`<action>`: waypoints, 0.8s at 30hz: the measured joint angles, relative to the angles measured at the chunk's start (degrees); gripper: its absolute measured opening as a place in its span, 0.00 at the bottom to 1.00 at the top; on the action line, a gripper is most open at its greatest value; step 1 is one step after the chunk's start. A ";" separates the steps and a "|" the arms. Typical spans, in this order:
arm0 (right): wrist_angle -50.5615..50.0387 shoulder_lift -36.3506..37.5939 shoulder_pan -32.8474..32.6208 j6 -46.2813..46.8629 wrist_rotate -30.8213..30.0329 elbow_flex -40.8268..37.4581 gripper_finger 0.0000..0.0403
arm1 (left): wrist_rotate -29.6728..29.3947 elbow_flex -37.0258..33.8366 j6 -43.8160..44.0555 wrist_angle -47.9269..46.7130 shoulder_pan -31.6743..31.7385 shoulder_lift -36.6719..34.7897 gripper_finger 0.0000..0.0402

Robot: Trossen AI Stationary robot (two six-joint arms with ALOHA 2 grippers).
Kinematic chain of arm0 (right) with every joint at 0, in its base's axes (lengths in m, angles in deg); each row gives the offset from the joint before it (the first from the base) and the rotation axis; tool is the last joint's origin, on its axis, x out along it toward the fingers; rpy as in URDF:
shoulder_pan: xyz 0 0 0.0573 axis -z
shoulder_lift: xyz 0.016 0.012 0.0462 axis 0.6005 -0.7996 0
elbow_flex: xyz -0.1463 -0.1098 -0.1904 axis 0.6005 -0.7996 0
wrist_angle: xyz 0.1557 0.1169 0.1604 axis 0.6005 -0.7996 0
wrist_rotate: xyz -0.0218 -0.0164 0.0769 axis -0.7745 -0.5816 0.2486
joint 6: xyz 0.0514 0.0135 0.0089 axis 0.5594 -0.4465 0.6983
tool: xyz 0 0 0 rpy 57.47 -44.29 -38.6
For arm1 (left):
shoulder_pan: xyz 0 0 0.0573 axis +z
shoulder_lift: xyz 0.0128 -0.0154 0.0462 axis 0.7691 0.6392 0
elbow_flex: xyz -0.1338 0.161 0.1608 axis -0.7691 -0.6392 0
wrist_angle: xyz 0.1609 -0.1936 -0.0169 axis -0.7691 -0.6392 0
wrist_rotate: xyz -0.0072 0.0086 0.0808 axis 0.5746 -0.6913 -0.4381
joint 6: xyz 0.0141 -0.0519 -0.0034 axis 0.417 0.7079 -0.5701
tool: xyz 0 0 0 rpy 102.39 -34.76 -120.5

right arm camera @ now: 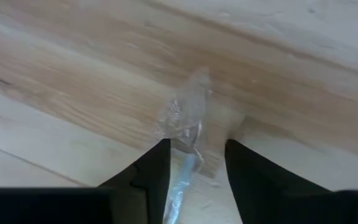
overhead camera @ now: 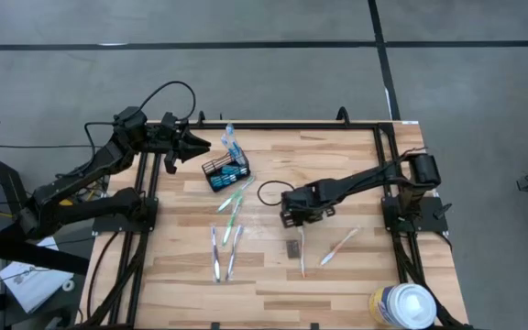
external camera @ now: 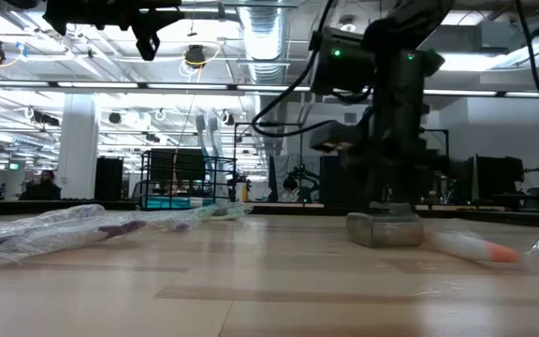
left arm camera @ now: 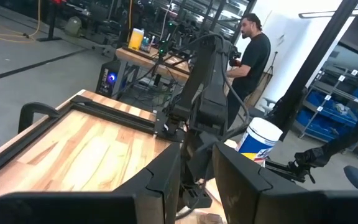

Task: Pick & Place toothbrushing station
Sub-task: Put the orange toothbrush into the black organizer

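The black wire-mesh caddy point(overhead camera: 225, 170) stands on the table at the far left, with blue-and-white tubes in it. Wrapped toothbrushes lie flat on the wood: two by the caddy point(overhead camera: 233, 198), two near the front point(overhead camera: 223, 254), two with orange on them. My right gripper point(overhead camera: 297, 218) is low at mid-table and open. Its fingers stand on either side of the end of a clear-wrapped toothbrush point(right arm camera: 183, 163), which also shows in the high view point(overhead camera: 302, 255). My left gripper point(overhead camera: 197, 145) is slightly open, raised beside the caddy's far left side.
A small dark grey block point(overhead camera: 293, 247) lies just in front of my right gripper and also shows in the low view point(external camera: 386, 229). A large white round canister point(overhead camera: 401, 306) stands at the near right corner. A black cable loop point(overhead camera: 269, 192) on my right arm hangs above mid-table. A person point(left arm camera: 248, 53) stands beyond the table.
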 joint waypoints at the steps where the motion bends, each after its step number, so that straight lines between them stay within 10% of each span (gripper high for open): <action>1: 0.39 -0.47 0.04 -0.40 0.81 0.12 0.34 | 0.00 0.00 0.01 -0.04 0.00 0.00 0.22; 9: 4.85 -1.23 2.41 -8.67 4.24 -0.15 0.03 | -0.02 0.00 0.13 -0.46 0.15 -0.02 0.22; 24: 24.04 13.21 10.75 -20.91 -8.47 -0.29 0.00 | -0.96 -0.02 -0.17 -0.70 0.57 0.00 0.22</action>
